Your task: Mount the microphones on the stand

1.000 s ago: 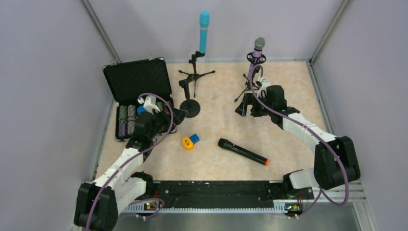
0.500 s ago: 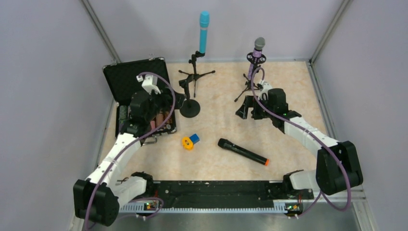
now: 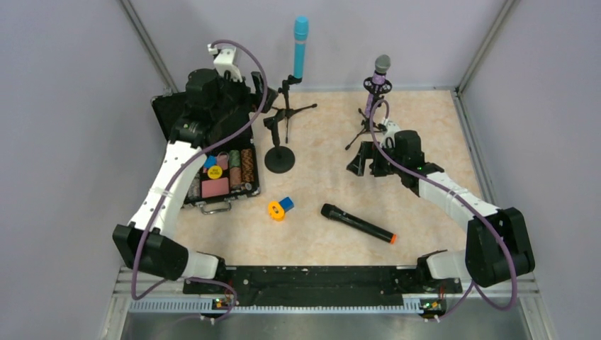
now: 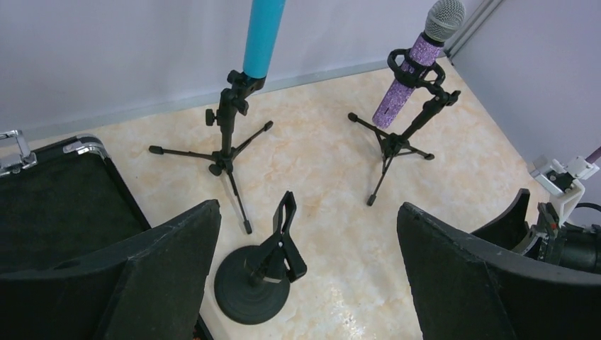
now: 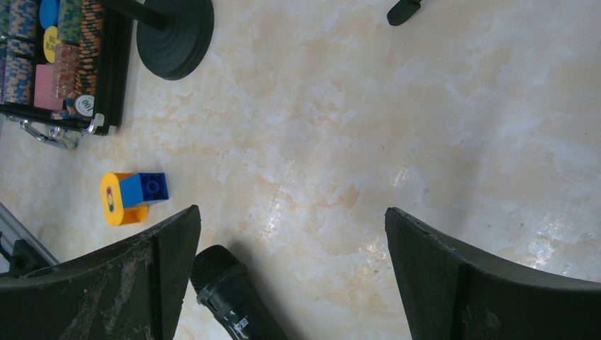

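Observation:
The light-blue microphone (image 3: pixel 300 48) (image 4: pixel 264 35) stands upright in a tripod stand (image 3: pixel 287 106). The glittery purple microphone (image 3: pixel 380 74) (image 4: pixel 411 71) sits tilted in a second tripod stand (image 4: pixel 393 142). The black microphone (image 3: pixel 356 223) with an orange end lies flat on the table; its grille (image 5: pixel 212 273) shows by my right gripper's left finger. A round-base stand (image 3: pixel 278 152) (image 4: pixel 259 273) carries an empty black clip. My left gripper (image 3: pixel 256 86) (image 4: pixel 308 212) hangs open, high above that stand. My right gripper (image 3: pixel 365 161) (image 5: pixel 292 212) is open, low over the table, beyond the black microphone.
An open black case (image 3: pixel 164 117) with poker chips sits at the left, under my left arm. A small orange-and-blue block (image 3: pixel 279 207) (image 5: pixel 131 197) lies between the case and the black microphone. Grey walls close in the back and both sides.
My left arm has risen from over the case and swung back toward the far wall, still open. The right arm has barely moved.

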Tool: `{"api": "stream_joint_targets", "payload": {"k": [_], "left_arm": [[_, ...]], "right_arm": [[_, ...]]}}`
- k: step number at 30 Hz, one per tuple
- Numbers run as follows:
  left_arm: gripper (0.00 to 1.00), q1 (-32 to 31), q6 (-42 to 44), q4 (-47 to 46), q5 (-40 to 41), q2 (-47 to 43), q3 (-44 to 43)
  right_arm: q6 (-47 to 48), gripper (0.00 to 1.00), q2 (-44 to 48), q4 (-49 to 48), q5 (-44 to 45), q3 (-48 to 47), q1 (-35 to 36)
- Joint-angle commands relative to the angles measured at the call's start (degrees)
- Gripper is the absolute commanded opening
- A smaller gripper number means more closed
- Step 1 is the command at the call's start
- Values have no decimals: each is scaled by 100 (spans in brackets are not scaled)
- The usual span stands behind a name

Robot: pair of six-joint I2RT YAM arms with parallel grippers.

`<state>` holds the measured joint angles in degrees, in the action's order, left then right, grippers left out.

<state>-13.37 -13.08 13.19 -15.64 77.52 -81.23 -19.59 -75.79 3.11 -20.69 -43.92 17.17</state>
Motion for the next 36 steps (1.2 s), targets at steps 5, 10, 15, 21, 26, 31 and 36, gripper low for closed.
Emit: {"api": "stream_joint_targets", "payload": {"k": [5, 10, 15, 21, 26, 31, 36], "left_arm": [[99, -137, 636, 1679, 42, 1108, -1877], [99, -396, 1150, 2634, 705, 1838, -2761], [98, -589, 1570, 3303, 1174, 2508, -3427], [98, -957, 2049, 3742, 1728, 3092, -3755], [98, -1116, 2222, 3842, 2199, 3402, -3841], [95, -1161, 2327, 3905, 2359, 3583, -3833], [84, -1208, 2327, 3946, 2277, 3610, -3813]], "right_arm": [[162, 99, 206, 206, -115, -50, 92], [139, 99, 281, 225, -146, 13, 96], [196, 99, 222, 286, -147, -38, 103], [246, 99, 208, 420, -129, -62, 114], [225, 99, 225, 369, -111, 23, 120], [209, 99, 169, 349, -104, -10, 122], [222, 99, 169, 371, -100, -6, 136]]}}
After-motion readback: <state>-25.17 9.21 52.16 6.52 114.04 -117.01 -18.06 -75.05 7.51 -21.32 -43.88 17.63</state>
